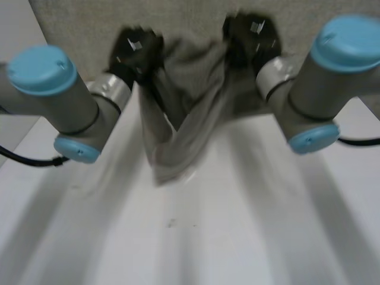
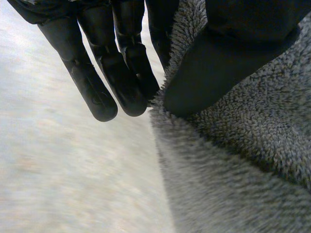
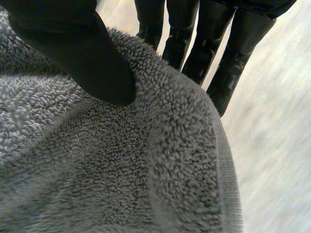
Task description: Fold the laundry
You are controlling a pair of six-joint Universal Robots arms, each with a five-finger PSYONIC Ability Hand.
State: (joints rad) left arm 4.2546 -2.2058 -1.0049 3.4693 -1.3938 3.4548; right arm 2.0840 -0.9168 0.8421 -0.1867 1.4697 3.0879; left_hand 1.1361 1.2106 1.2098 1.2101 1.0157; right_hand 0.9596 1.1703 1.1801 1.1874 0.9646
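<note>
White surface (image 1: pixel 249 237): broad, flat, bare under the load; largest item. Grey felt-like panel (image 1: pixel 71 18): stands behind the far edge of the surface.

Grey terry towel (image 1: pixel 190 119): thick looped pile with a flat hem; the task's thing. It hangs in the air between the two hands, held at two places along its upper edge. The middle sags into a bunched V and the lower end droops toward the surface. Whether that end touches the surface cannot be told.

Left arm (image 1: pixel 53 101) and right arm (image 1: pixel 320 89): grey joints, light-blue caps, both reaching forward, one at either side of the towel.

Left hand (image 1: pixel 138 50): black. In its wrist view the thumb (image 2: pixel 228 53) presses the hem against straight fingers (image 2: pixel 126 73), some of which pass behind the cloth: a pinch at the edge.

Right hand (image 1: pixel 252 35): black, same hold. Its thumb (image 3: pixel 82 53) lies on top of the pile and its fingers (image 3: pixel 228 68) run straight beneath, with the cloth nipped between them.

Judged risks: each pinch takes only a narrow strip near the hem, and the pile looks thick and heavy. A quick swing or any easing of a thumb could let that side slide out and drop. The hands stand close together, so the cloth is slack and gathered. Laid down like that, it would likely land creased or twisted and the fold would come out crooked. Drawing the hands apart before lowering seems called for.
</note>
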